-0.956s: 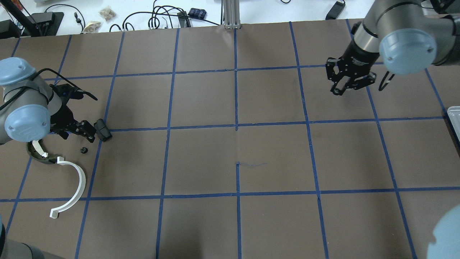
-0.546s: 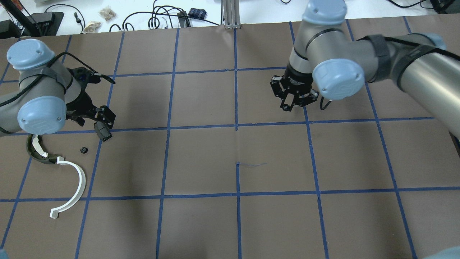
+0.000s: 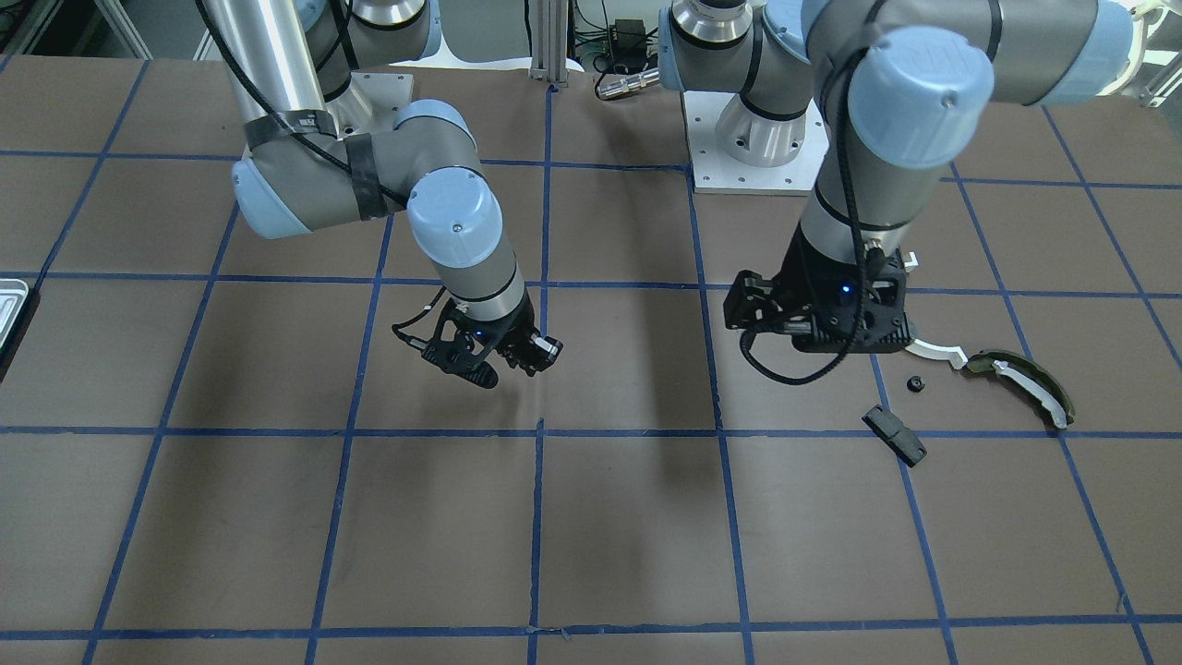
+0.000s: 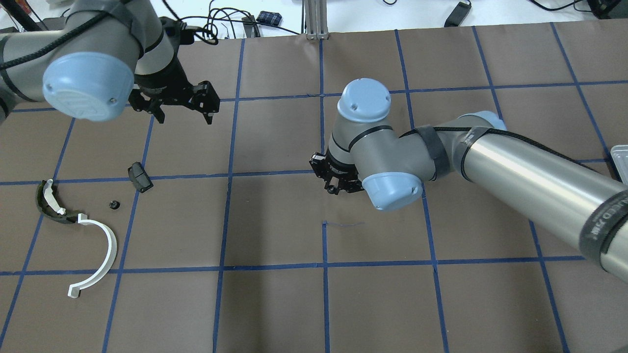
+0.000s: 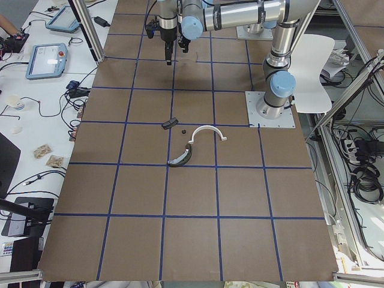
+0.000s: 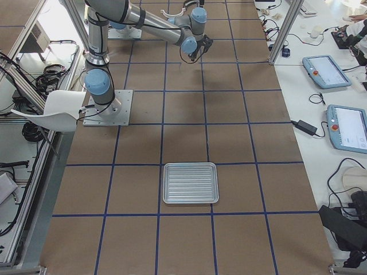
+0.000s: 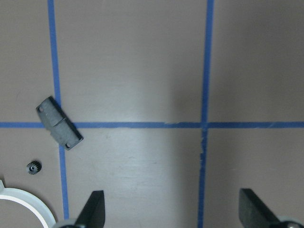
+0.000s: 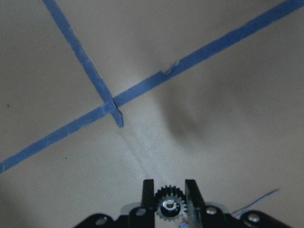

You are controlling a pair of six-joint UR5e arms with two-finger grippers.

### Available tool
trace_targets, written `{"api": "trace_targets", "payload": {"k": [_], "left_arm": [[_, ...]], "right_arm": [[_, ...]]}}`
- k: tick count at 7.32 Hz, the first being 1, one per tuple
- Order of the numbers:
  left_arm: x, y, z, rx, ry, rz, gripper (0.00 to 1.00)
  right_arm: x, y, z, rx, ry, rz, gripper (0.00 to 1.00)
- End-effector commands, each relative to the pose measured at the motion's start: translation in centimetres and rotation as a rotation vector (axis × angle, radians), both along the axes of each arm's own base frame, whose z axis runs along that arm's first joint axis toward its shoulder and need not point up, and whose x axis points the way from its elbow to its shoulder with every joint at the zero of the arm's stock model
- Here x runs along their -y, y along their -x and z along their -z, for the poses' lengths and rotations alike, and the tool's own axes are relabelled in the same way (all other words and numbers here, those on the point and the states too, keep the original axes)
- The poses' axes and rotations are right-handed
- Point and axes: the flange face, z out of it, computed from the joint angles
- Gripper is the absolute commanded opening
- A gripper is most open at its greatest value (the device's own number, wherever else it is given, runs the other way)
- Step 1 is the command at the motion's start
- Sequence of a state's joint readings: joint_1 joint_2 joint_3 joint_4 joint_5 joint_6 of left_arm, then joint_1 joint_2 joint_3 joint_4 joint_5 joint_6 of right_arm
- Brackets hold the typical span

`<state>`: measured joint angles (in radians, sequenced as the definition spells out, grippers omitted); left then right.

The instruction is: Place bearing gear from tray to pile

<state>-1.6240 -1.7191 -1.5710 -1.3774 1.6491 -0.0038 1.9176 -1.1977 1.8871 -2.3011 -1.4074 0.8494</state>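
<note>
My right gripper point(image 4: 333, 189) hangs over the middle of the table, shut on a small dark bearing gear point(image 8: 169, 206) held between its fingertips. The pile lies at the table's left: a white half-ring arc point(image 4: 105, 245), a dark olive curved piece point(image 4: 49, 206), a black oblong block point(image 4: 140, 177) and a tiny black gear point(image 4: 114, 204). My left gripper point(image 4: 185, 115) is open and empty, raised beyond the pile. Its wrist view shows the block point(image 7: 59, 123) and the tiny gear point(image 7: 33, 167). The silvery tray point(image 6: 190, 183) lies at the far right and holds nothing.
The brown table cover point(image 4: 274, 220) carries a grid of blue tape. The tray's edge shows at the right border of the overhead view point(image 4: 620, 159). Cables and small devices point(image 4: 221, 24) lie beyond the table's far edge.
My right arm has swung left from the table's right side to its middle, gear in the gripper. My left gripper has lifted away from the black block toward the far edge.
</note>
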Motion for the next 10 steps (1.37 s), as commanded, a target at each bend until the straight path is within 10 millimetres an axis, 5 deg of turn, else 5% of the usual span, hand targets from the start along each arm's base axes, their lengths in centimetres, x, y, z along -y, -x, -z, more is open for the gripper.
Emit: {"api": "trace_targets", "payload": {"k": [1,2,3,6,8,10], "left_arm": [[-2.1,2.9,-5.2,-0.018,0.038,0.034,1.0],[-3.0,2.4,-3.8,-0.013,-0.025,0.022,1.0],[-3.9,2.1,-4.4,-0.011,-0.062,0.012,1.0],[-5.0,-0.1,-5.6,-0.068,-0.07,-0.062,1.0],[-4.4,-0.1,-4.8,-0.061,-0.066,-0.076,1.0],[-3.3,1.2,-0.6,-0.073,-0.06,-0.111,1.0]], "right_arm": [[-1.3,-2.6,2.8,0.003,-0.006,-0.012,0.0],[-1.4,-3.2,3.7,0.017,0.008,-0.02,0.16],[-0.9,-3.4,3.1,0.018,0.046,-0.032,0.99],[2.3,0.2,-0.4,-0.035,0.14,0.001,1.0],[4.2,8.0,-5.0,-0.082,0.086,-0.095,1.0],[2.8,18.1,-11.7,-0.098,0.015,-0.184,1.0]]}}
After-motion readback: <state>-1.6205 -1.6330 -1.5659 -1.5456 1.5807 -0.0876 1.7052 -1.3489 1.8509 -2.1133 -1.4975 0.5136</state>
